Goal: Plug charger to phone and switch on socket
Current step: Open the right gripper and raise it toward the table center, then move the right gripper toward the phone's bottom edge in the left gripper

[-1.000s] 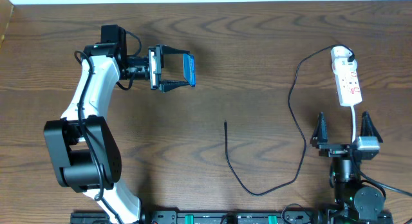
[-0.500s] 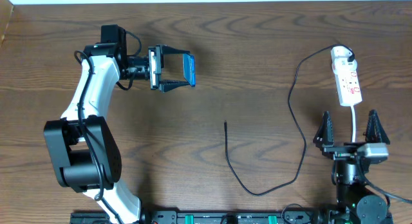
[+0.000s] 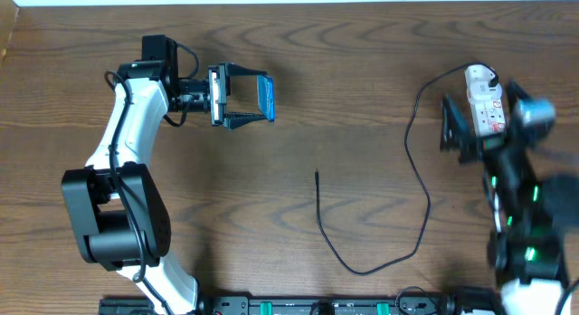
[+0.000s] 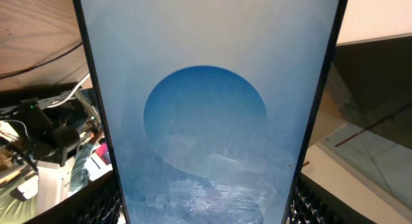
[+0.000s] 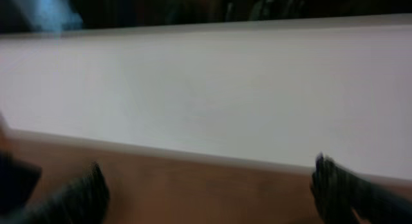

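Currently the phone (image 3: 266,90) sits at upper left centre, clamped between the left pincer's (image 3: 263,99) fingers. The charger (image 3: 317,197) lies loose across mid-bench (image 3: 362,62), running to the socket (image 3: 486,102) at upper right. The blurred right pincer (image 5: 209,166) there is spread wide, holding nothing.

The upper middle of the tabletop (image 3: 362,43) is left bare, and open room is also found at lower centre-left, between the left arm (image 3: 127,152) and the charger (image 3: 317,197). The middle right is crossed by the charger's flat loop, which is laid from centre to upper right. The upper left is taken by the left tool (image 3: 268,98), with the phone (image 3: 265,96) clamped in it. The socket (image 3: 484,102) at upper right is partly covered by the blurred right arm (image 3: 520,206).
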Tool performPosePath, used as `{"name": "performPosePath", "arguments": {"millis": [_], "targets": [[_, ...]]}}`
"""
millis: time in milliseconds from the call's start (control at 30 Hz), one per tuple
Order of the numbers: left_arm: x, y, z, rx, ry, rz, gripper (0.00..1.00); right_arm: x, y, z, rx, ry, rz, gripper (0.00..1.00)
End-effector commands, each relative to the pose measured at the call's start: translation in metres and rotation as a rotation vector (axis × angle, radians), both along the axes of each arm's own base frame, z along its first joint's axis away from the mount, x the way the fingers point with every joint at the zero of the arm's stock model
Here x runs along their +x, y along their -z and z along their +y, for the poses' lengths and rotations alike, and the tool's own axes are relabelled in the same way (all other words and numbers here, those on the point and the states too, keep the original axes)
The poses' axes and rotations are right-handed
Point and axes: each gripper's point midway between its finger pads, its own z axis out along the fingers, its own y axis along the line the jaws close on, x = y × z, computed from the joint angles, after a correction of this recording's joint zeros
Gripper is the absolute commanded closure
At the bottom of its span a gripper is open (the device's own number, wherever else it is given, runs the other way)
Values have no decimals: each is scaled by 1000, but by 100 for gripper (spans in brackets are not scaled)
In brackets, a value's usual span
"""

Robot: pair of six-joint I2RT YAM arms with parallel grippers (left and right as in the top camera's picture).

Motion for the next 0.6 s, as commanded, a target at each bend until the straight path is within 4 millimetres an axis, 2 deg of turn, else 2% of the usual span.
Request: {"name": "performPosePath", "arguments": {"millis": [0,67,200,300,400,567], "targets": [[-3,-19,-1,-46,8,-34,93,26,-5,26,21,-176,105,1],[-3,-19,-1,-46,8,-34,92,45,-1,43,42,-300,188,1],[-3,-17,-1,-35,6,-33,92,66,7,76,130,-586,308,1],[-3,-17,-1,-34,6,-33,93,68,13,97,198,-848,357,1],[-3,-16,-1,-28,5,-32,92,65,21,106,215,-1061,337,1],[-2,-13,0,-8,1,-31,93,87,59,105,250,-1059,387,1]]}}
